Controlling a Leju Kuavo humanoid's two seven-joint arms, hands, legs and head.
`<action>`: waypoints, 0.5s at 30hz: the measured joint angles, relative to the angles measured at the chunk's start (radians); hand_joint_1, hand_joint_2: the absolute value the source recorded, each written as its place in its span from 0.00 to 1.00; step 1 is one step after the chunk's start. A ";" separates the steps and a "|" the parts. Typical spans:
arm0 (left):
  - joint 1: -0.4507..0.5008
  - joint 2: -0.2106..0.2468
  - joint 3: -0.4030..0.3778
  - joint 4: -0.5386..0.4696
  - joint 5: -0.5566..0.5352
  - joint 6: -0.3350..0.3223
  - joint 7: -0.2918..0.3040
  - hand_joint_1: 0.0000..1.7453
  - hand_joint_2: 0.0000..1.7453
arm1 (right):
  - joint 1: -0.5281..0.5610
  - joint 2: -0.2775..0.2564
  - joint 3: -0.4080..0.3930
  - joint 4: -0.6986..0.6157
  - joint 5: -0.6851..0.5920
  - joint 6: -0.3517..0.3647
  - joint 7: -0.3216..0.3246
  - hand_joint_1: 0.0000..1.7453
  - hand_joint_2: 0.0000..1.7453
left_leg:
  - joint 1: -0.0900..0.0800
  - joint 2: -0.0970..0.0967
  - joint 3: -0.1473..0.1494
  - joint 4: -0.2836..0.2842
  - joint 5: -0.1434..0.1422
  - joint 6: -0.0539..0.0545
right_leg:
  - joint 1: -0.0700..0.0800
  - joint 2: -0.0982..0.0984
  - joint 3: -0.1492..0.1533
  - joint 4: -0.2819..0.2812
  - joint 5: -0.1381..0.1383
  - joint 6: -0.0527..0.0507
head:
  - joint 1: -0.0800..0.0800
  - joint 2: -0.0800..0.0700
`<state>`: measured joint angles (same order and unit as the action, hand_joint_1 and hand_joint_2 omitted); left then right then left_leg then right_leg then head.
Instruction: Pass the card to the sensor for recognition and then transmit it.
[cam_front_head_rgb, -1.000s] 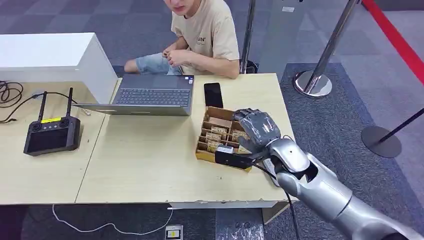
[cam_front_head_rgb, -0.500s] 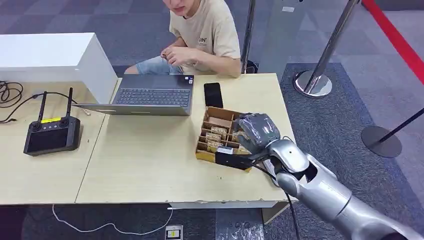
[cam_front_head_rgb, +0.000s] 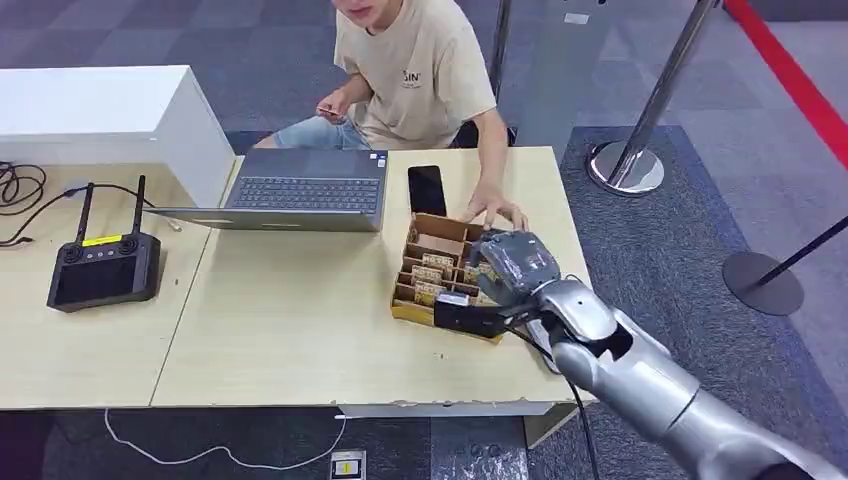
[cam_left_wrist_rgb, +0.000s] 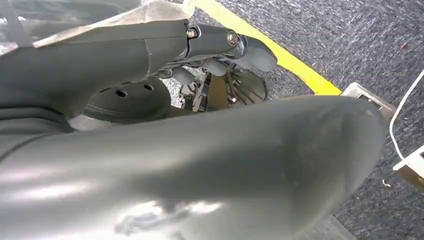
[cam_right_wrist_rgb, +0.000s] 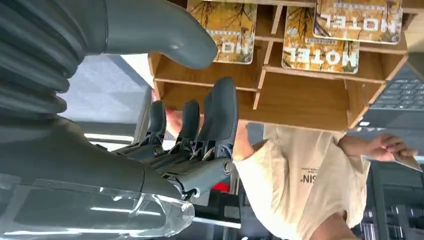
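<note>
Right hand (cam_front_head_rgb: 512, 262) hovering over the right side of the wooden card box (cam_front_head_rgb: 425, 238), right of centre in the head view, fingers (cam_right_wrist_rgb: 220, 117) apart and empty in the right wrist view, thumb standing clear of them. No card pinched yet.

Hotel cards (cam_right_wrist_rgb: 320, 52) standing in the box's slots, printed faces showing at the top of the right wrist view, leaning against thin wooden dividers. Probably light, thin, stiff plastic with a glossy face, so likely slippery and prone to flicking out of a loose pinch. Best taken by the exposed upper edge, thumb on one face and a finger on the other, then drawn straight up along the slot to avoid jamming on the dividers. Packed close together in places, so a risk of dragging a neighbour out too.

Black right wrist camera at the box's near edge, just below the hand in the frame, touching or almost touching the box; cannot tell which.

Person's hand (cam_front_head_rgb: 497, 212) resting on the surface just above the box, very near the robot's fingers. Phone (cam_front_head_rgb: 426, 190) and laptop (cam_front_head_rgb: 305, 190) further up and left.

Left hand (cam_left_wrist_rgb: 220, 75) hanging over the carpet; fingers too hidden to tell spread or curled.
</note>
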<state>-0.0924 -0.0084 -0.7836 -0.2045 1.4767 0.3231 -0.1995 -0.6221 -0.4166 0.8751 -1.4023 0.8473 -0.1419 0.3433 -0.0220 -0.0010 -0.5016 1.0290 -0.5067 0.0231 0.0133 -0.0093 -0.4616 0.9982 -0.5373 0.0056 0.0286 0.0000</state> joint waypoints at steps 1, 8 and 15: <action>0.000 0.000 0.000 0.000 0.000 0.000 0.000 0.00 0.00 | -0.002 0.002 0.000 0.005 -0.003 0.000 -0.002 0.58 1.00 | 0.000 0.000 0.000 0.000 0.000 0.000 | 0.000 0.000 0.000 0.000 0.000 0.000 | 0.000 0.000; 0.000 -0.002 0.000 0.000 -0.003 -0.003 0.000 0.00 0.00 | -0.021 0.020 0.000 0.057 -0.021 -0.002 -0.019 0.59 1.00 | 0.000 0.000 0.000 0.000 0.000 0.000 | 0.000 0.000 0.000 0.000 0.000 0.000 | 0.000 0.000; -0.001 -0.005 0.000 0.000 -0.003 -0.003 0.001 0.00 0.00 | -0.039 0.040 0.005 0.106 -0.032 -0.003 -0.031 0.61 1.00 | 0.000 0.000 0.000 0.000 0.000 0.000 | 0.000 0.000 0.000 0.000 0.000 0.000 | 0.000 0.000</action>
<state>-0.0931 -0.0130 -0.7836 -0.2045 1.4733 0.3197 -0.1987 -0.6607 -0.3765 0.8800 -1.2963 0.8149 -0.1450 0.3124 -0.0220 -0.0011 -0.5019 1.0290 -0.5067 0.0231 0.0133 -0.0094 -0.4619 0.9983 -0.5373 0.0056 0.0286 0.0000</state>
